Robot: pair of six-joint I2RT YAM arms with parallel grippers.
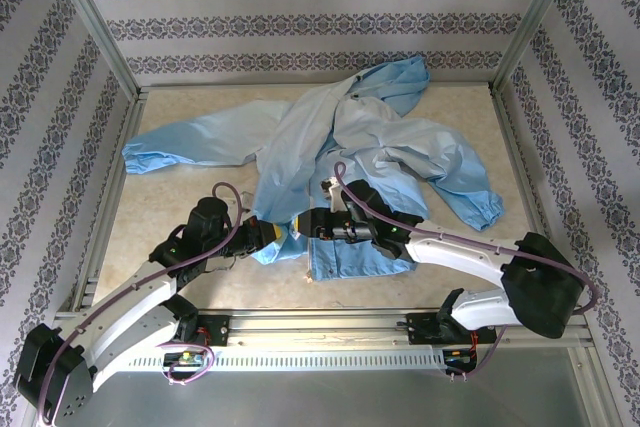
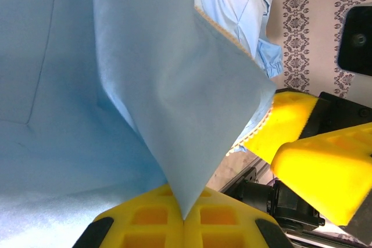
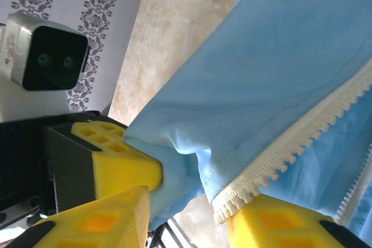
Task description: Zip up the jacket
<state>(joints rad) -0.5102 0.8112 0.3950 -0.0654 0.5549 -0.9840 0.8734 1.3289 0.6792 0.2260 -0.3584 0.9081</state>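
The light-blue jacket (image 1: 340, 137) lies spread over the table, hood at the back right. My left gripper (image 1: 278, 237) is at the jacket's near hem, and its jaws (image 2: 185, 218) are shut on a fold of that fabric. My right gripper (image 1: 318, 225) faces it from the right. In the right wrist view its yellow fingers (image 3: 279, 225) stand apart. The hem corner and the end of the pale zipper strip (image 3: 302, 143) hang between them, and the strip's end rests on the right finger. The right gripper's fingers (image 2: 290, 126) sit just beside the held fold.
A sleeve (image 1: 180, 152) stretches to the left and another sleeve (image 1: 470, 197) to the right. Aluminium rails (image 1: 300, 319) run along the near edge by the arm bases. Patterned walls (image 1: 300, 17) close in the table on three sides.
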